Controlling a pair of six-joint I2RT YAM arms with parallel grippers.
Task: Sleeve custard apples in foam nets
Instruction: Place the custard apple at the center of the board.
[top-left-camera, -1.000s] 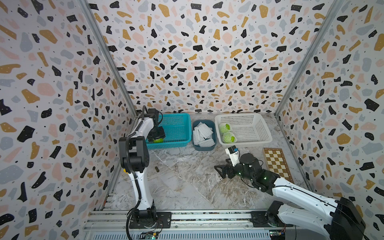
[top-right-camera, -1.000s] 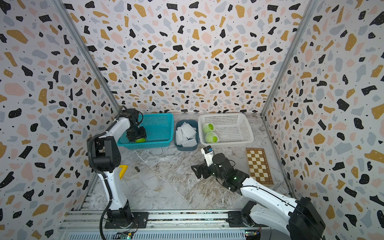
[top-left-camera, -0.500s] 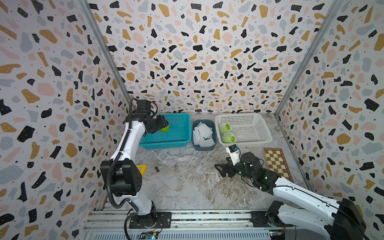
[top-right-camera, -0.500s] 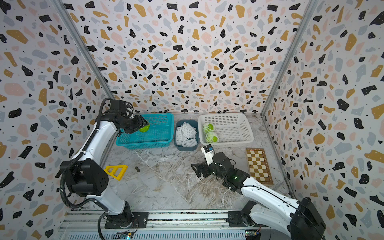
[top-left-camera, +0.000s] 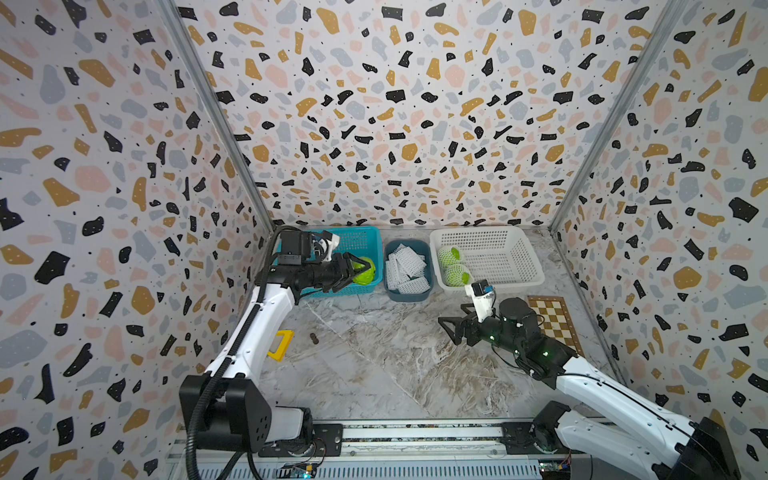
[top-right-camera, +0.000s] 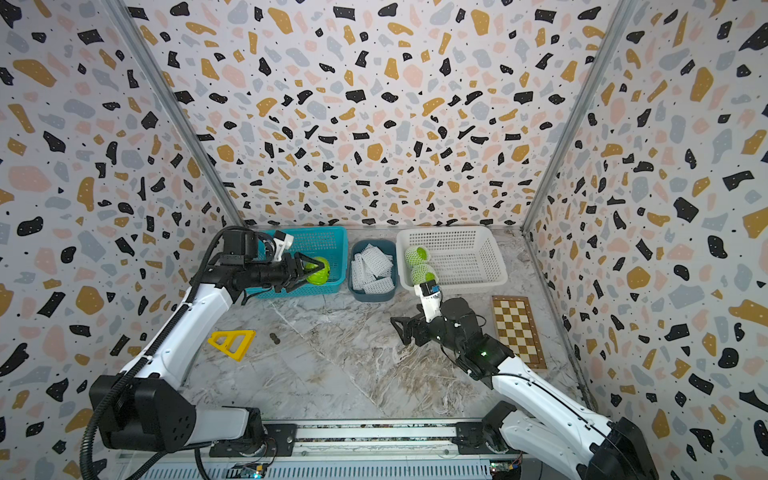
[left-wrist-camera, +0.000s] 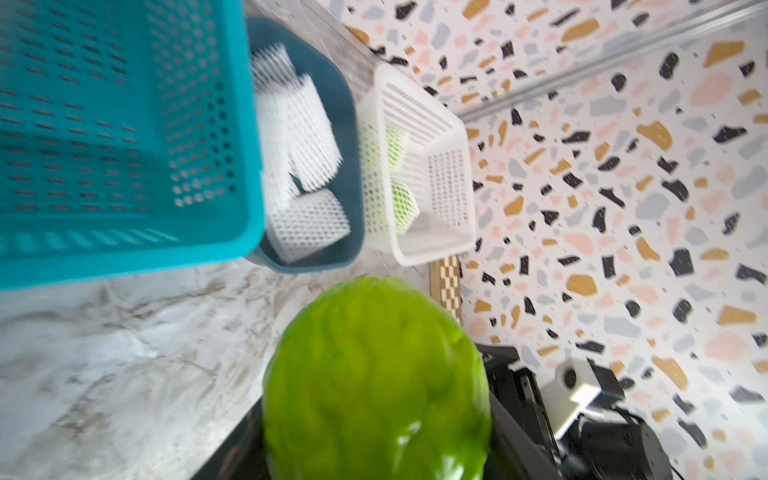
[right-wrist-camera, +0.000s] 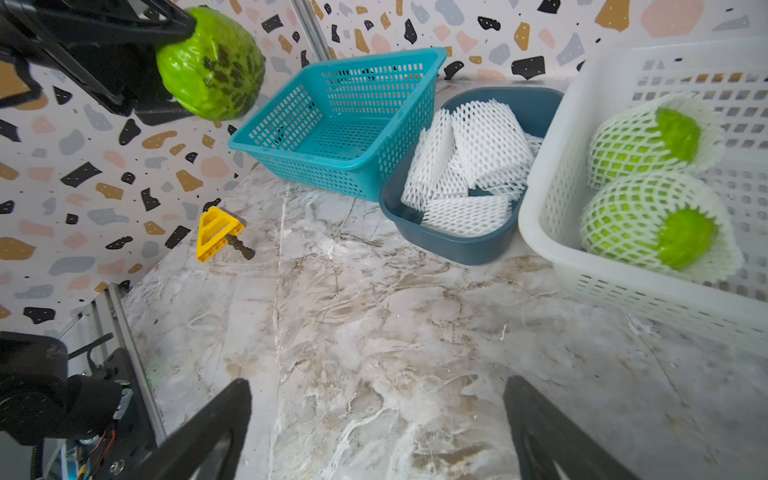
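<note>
One bare custard apple (top-left-camera: 365, 270) was clamped in the left gripper (top-left-camera: 358, 272), held in the air near the desk's back-left corner, seemingly over the front rim of the teal basket (top-left-camera: 370, 235). Beside that, foam nets (top-left-camera: 405, 266) filled a dark blue tub (top-left-camera: 409, 296), and two netted fruits (top-left-camera: 456, 275) lay in the white basket (top-left-camera: 536, 275). The right gripper (top-left-camera: 455, 322) hovered empty over mid-desk, jaws spread wide. The last fruit was apparently being carried; next, a net likely needs picking up and stretching open.
</note>
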